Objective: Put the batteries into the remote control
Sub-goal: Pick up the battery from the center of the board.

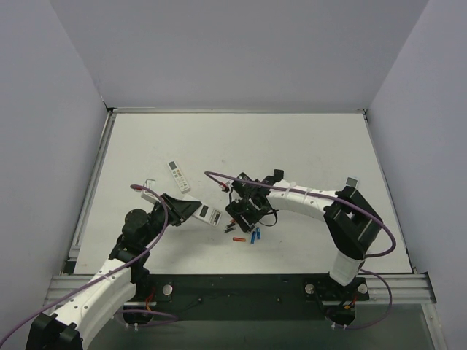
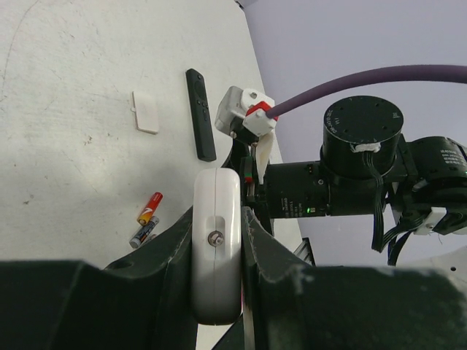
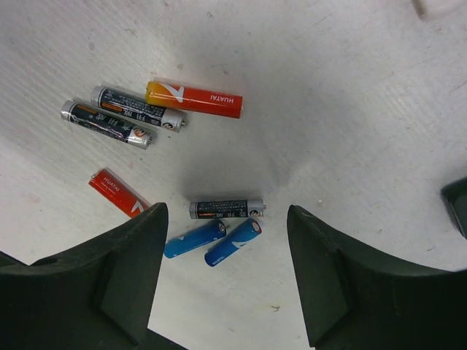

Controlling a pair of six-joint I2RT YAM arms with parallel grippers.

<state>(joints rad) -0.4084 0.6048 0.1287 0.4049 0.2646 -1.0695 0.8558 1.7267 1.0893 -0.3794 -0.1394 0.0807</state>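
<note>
- The left arm [image 1: 109, 281] rises from its near-left base and leans toward the far right.
- The left gripper [image 2: 219, 230] has its jaws closed on the front and back faces of the remote control [image 2: 217, 284].
- The right arm [image 1: 303, 198] folds at the elbow and stretches left toward the middle.
- The right gripper [image 3: 225, 219] points straight down, its fingers [image 3: 124, 277] standing well apart.
</note>
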